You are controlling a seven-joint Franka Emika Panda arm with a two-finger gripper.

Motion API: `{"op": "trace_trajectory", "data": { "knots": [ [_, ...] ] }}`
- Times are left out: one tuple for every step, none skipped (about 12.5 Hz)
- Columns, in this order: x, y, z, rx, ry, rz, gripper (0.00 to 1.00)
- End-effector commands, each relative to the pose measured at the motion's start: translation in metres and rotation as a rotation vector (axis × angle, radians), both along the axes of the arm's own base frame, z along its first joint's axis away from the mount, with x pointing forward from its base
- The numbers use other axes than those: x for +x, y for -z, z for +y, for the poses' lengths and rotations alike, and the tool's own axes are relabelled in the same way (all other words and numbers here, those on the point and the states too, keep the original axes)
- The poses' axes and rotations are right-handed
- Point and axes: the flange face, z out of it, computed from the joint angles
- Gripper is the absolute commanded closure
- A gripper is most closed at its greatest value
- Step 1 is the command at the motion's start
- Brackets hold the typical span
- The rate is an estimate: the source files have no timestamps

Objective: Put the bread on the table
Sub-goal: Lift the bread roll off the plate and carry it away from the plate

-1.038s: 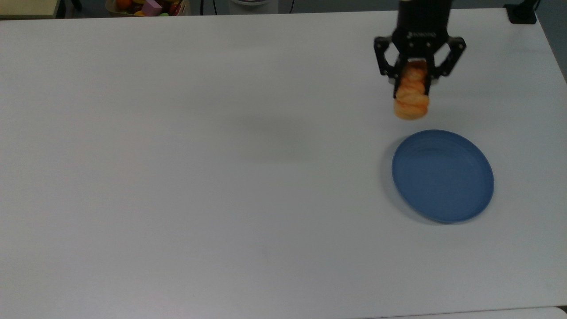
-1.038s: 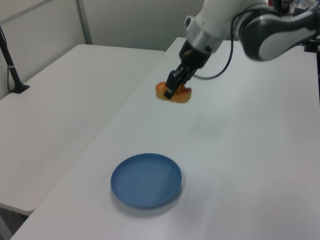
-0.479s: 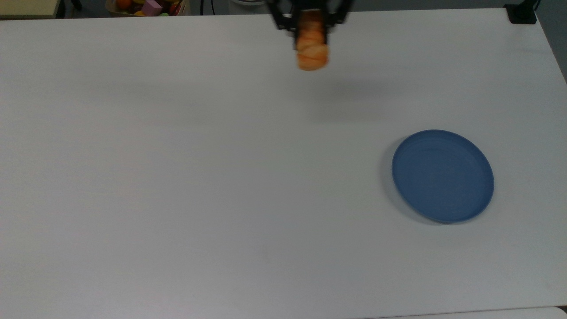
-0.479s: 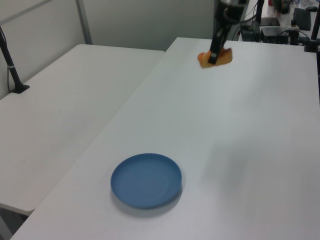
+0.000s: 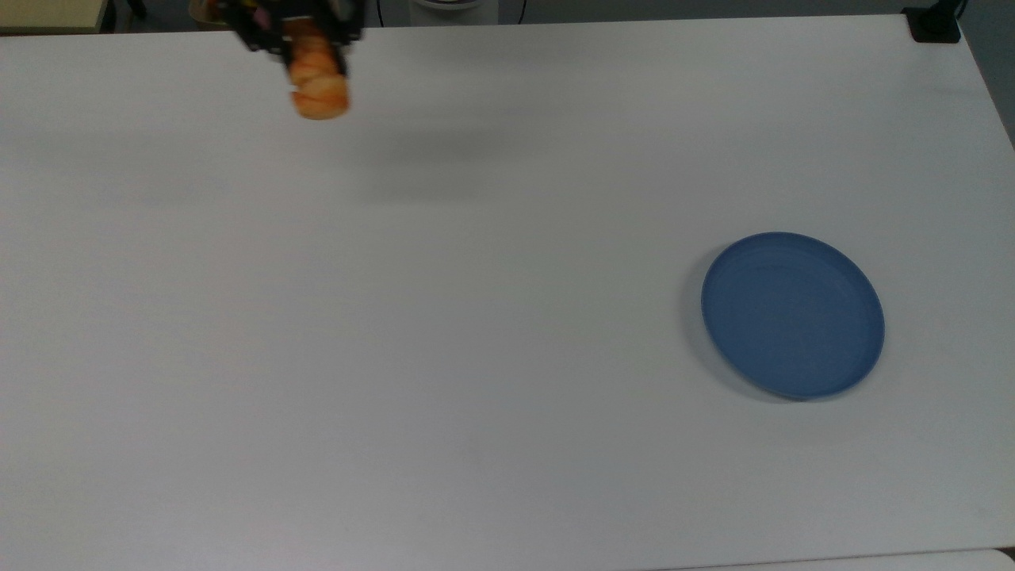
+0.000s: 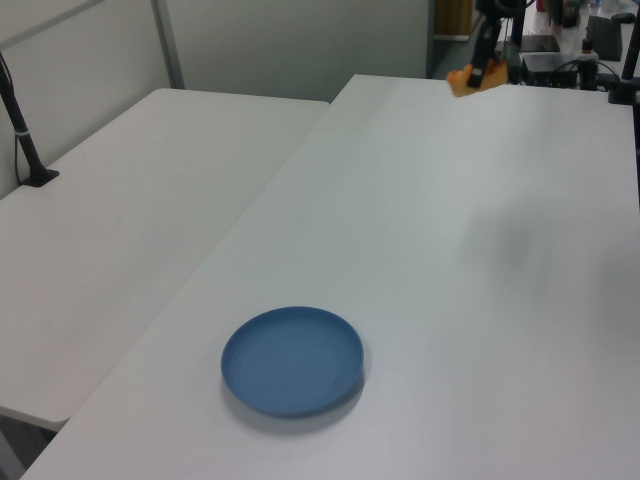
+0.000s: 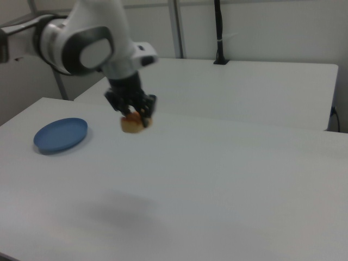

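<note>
Bread (image 5: pixel 319 86) in end effector (image 5: pixel 305 47); upper part hidden.

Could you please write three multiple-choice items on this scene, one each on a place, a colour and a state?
1. In the top view, where is the bread?
A. upper left
B. on the plate
C. lower right

2. What colour is the plate?
A. red
B. blue
C. green

3. What state is the bread in?
A. lying on the table
B. resting on the plate
C. held aloft by the end effector

Answers: 1 A, it sits near the top view's upper left edge. 2 B, the round plate is blue. 3 C, the right view shows it clamped above the tabletop.
</note>
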Motion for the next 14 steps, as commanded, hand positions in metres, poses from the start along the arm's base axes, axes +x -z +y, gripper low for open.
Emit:
{"op": "trace_trajectory", "data": {
  "knots": [
    [-0.028,0.018,-0.080,0.039,-0.068,0.007,0.52],
    [-0.033,0.029,-0.101,0.033,-0.069,0.015,0.52],
    [-0.039,0.049,-0.123,0.027,-0.088,0.035,0.52],
    [-0.043,0.059,-0.135,0.024,-0.107,0.045,0.52],
    [-0.045,0.076,-0.144,0.019,-0.114,0.058,0.52],
    [-0.043,0.092,-0.154,-0.004,-0.091,0.041,0.52],
    [-0.044,0.110,-0.162,-0.017,-0.074,0.044,0.52],
    [-0.046,0.120,-0.173,-0.033,-0.053,0.034,0.52],
    [-0.045,0.131,-0.181,-0.049,-0.038,0.029,0.52],
    [-0.039,0.145,-0.185,-0.070,-0.031,0.032,0.52],
    [-0.033,0.160,-0.193,-0.103,-0.015,0.016,0.52],
    [-0.031,0.175,-0.203,-0.137,0.007,-0.004,0.52],
    [-0.031,0.188,-0.210,-0.161,0.024,-0.017,0.52],
    [-0.034,0.200,-0.220,-0.173,0.048,-0.024,0.52]
  ]
}}
